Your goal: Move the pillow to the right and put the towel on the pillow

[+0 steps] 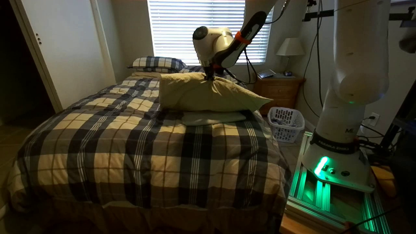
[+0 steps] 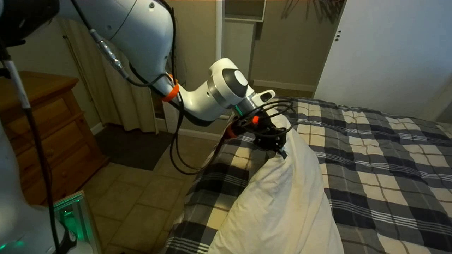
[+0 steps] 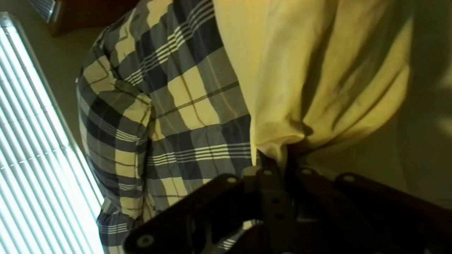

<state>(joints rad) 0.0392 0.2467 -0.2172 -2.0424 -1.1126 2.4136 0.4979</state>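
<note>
One pillow (image 1: 187, 94): long axis across bed (image 1: 130, 156), corner toward basket (image 1: 287, 132) side.

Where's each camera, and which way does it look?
In an exterior view: beyond the foot of the bed, facing the window; arm and gripper show.
In an exterior view: beside the arm, looking over the bed, white door beyond; arm and gripper show.
Wrist view: on the arm, facing the pinched pillow; gripper shows.
Both exterior views share pillow and bed.

crooked arm (image 2: 152, 46), gripper (image 1: 209, 77) downward (fingers (image 3: 275, 208) in a tight pinch)
</note>
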